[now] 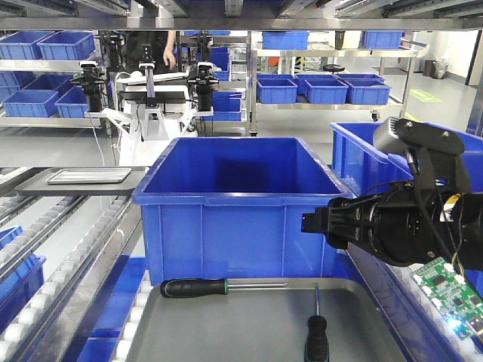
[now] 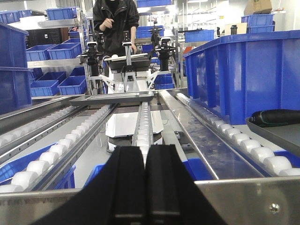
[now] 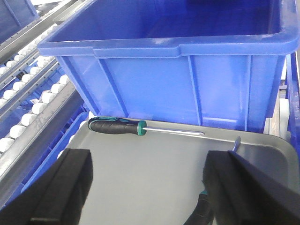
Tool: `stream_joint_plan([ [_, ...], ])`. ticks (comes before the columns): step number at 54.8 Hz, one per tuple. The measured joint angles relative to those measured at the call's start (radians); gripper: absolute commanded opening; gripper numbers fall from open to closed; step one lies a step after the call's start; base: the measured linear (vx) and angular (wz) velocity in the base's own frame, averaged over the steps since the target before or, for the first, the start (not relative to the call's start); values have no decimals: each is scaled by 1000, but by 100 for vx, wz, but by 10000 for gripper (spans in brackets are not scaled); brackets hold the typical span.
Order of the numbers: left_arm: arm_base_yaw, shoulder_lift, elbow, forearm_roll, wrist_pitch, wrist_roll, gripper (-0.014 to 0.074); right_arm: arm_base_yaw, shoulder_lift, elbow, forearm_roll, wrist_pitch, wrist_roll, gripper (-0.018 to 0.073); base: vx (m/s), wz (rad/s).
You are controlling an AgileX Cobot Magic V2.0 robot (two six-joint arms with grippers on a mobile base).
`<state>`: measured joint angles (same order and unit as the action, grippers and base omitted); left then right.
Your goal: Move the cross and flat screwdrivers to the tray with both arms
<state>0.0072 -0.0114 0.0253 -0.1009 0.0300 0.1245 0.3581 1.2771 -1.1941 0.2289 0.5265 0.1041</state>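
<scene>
The wide grey tray (image 1: pixel 249 324) lies in front of a blue crate. One screwdriver (image 1: pixel 193 287) rests inside it along the far rim, black handle to the left and shaft to the right. The second screwdriver (image 1: pixel 316 338) lies near the tray's right side, shaft pointing toward the crate. My right gripper (image 3: pixel 150 187) hangs open over the tray, nothing between its fingers (image 3: pixel 61 187). Its right finger hides most of the second screwdriver's shaft. The first screwdriver (image 3: pixel 117 126) lies beyond the fingertips. My left gripper (image 2: pixel 145 180) is shut and empty, left of the tray (image 2: pixel 281 136), where a handle (image 2: pixel 276 117) shows.
The big blue crate (image 1: pixel 234 211) stands right behind the tray, another blue crate (image 1: pixel 362 151) at the right. Roller conveyor lanes (image 1: pixel 45 256) run along the left. A small shiny tray (image 1: pixel 89 176) sits on a dark shelf. A person (image 2: pixel 115 23) and another robot stand behind.
</scene>
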Motion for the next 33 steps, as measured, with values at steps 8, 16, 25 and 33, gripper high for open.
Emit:
stream_joint_plan([
  [8, 0, 0, 0, 0, 1, 0, -6, 0, 0, 0, 0, 0, 0, 565, 0, 0],
  [16, 0, 0, 0, 0, 2, 0, -6, 0, 0, 0, -19, 0, 0, 557, 0, 0],
  [25, 0, 0, 0, 0, 3, 0, -6, 0, -58, 63, -113, -21, 0, 484, 0, 0],
  [33, 0, 0, 0, 0, 3, 0, -6, -22, -234, 282, -193, -134, 0, 363, 0, 0],
])
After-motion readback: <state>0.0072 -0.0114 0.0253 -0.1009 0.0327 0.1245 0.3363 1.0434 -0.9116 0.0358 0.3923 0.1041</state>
